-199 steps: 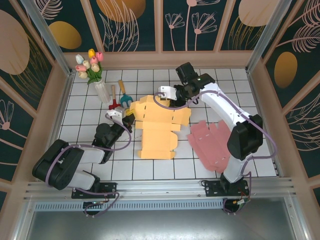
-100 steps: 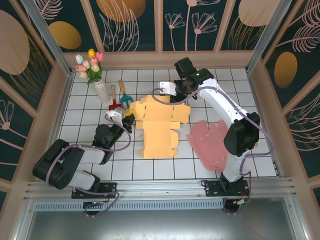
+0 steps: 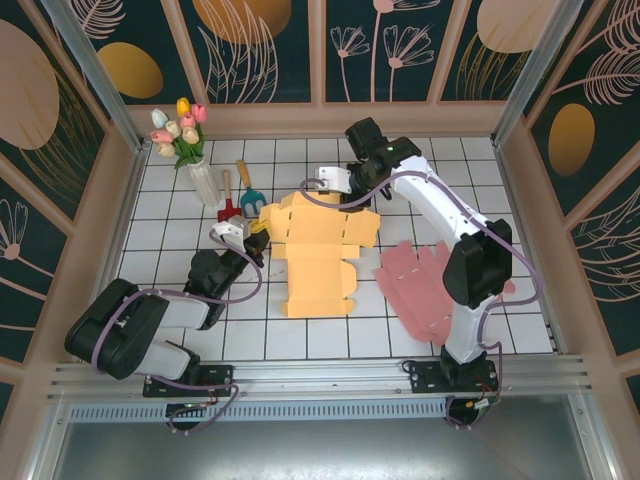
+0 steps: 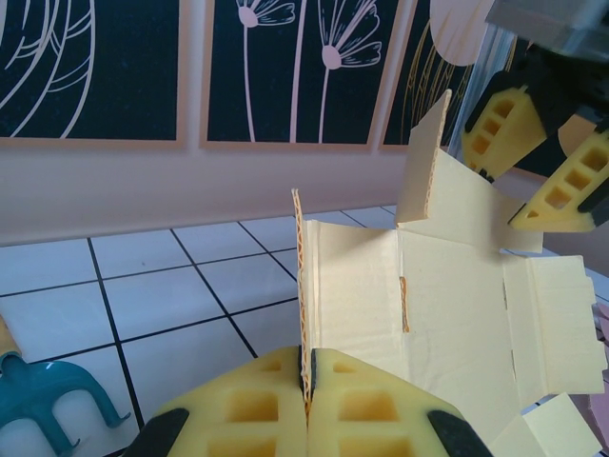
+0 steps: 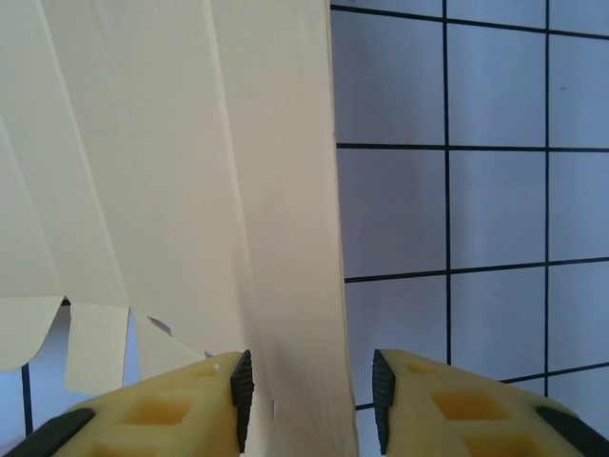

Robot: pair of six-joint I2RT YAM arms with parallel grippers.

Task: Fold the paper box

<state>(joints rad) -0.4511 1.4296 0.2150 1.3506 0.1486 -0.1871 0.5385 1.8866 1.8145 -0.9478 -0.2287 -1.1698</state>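
Pinching the left edge of the paper box [image 3: 320,250], the left hand [image 3: 257,236] sits at centre left of the overhead frame, well above the white gridded table [image 3: 300,345]. In the left wrist view its yellow pads [image 4: 238,409] are pressed together on a thin flap of the box [image 4: 447,295] that stands upright between them at the bottom centre of the frame.

The box is an unfolded orange-yellow cardboard blank lying mostly flat in the middle of the table, long axis running from top to bottom of the frame, with notched tabs along its edges. Its upper panels are lifted and creased.

At the upper edge of the box, just right of centre, is the right hand [image 3: 332,190]. In the right wrist view its fingers [image 5: 409,400] are spread apart at the bottom of the frame, with a raised pale panel of the box [image 5: 190,143] passing between them, close against the left finger.

A pink flat blank [image 3: 420,285] lies to the right of the box.
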